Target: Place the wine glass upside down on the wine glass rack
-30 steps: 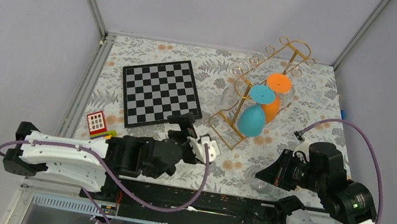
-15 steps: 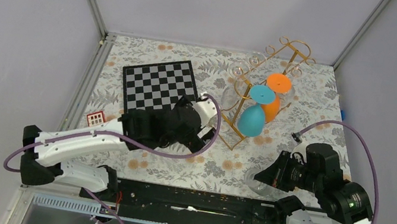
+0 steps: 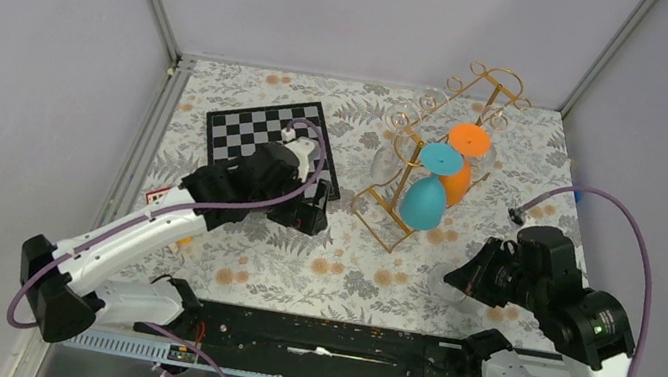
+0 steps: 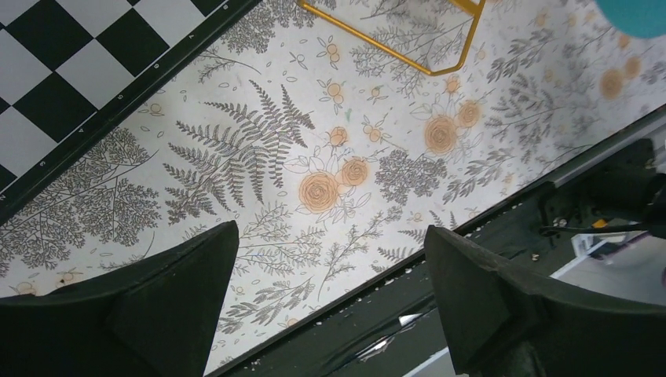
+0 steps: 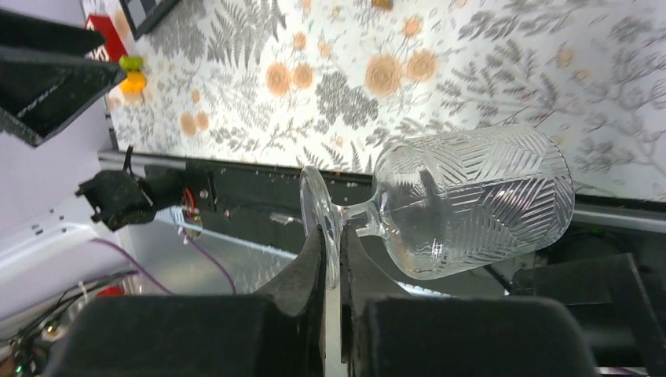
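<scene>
Gripping right gripper [image 5: 330, 259]: we see it clamped on the foot of the clear wine glass [image 5: 471, 204], held sideways at the worktop's [image 3: 346, 282] near edge.
Left gripper [image 4: 328, 243]: jaws wide, empty, beside the chessboard [image 3: 248, 129].
Wine glass rack [image 3: 410, 160]: farther back, carrying inverted teal glass [image 3: 424, 201] and orange glass [image 3: 458, 178].

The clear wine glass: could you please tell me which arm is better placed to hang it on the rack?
Right. The right gripper is shut on the foot of the clear wine glass, on the same side as the wine glass rack. The left gripper is open and empty near the chessboard.
</scene>
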Robot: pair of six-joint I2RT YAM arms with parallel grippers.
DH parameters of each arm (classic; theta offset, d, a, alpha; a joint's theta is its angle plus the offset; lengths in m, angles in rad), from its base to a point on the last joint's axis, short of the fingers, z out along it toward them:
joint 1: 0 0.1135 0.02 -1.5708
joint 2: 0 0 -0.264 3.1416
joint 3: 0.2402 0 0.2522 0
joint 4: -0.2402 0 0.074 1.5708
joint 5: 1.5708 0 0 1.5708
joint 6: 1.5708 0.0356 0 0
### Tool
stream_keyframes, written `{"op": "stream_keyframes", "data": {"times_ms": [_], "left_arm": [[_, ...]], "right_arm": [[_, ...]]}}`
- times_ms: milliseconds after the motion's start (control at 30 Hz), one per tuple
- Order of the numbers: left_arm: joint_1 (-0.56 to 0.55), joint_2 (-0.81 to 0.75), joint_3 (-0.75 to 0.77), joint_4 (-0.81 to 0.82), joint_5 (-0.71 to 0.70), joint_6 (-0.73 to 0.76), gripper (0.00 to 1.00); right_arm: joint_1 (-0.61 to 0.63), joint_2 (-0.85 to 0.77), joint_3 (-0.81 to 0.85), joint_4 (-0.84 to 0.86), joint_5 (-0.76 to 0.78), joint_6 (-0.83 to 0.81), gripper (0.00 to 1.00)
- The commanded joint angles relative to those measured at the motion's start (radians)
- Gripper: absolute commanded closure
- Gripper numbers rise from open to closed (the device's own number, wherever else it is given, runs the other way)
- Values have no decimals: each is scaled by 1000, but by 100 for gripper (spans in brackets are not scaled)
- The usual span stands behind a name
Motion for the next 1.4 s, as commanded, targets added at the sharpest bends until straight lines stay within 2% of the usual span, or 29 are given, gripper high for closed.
{"op": "stream_keyframes", "data": {"times_ms": [0, 100, 200, 467, 533, 733, 900, 1033, 1367], "left_arm": [[48, -80, -10, 75, 68, -40, 1], [72, -88, -9, 60, 66, -27, 1], [82, -92, -11, 48, 66, -15, 1], [93, -113, -40, 45, 90, 4, 1], [96, -119, -43, 40, 89, 10, 1], [103, -145, -46, 29, 68, 30, 1], [104, -156, -58, 27, 66, 40, 1], [104, -164, -74, 28, 61, 38, 1], [106, -221, -97, 25, 27, 51, 1]], "right_arm": [[-1, 34, 95, 13, 146, -36, 100], [-21, 76, 134, 20, 143, -60, 100], [-82, 127, 173, 44, 68, -85, 100], [-499, 262, 275, 93, -248, -163, 100], [-545, 296, 287, 129, -294, -154, 100], [-661, 363, 321, 235, -295, -126, 100], [-792, 447, 421, 263, -313, -139, 100], [-837, 517, 507, 319, -325, -99, 100], [-855, 612, 502, 595, -410, 91, 100]]}}
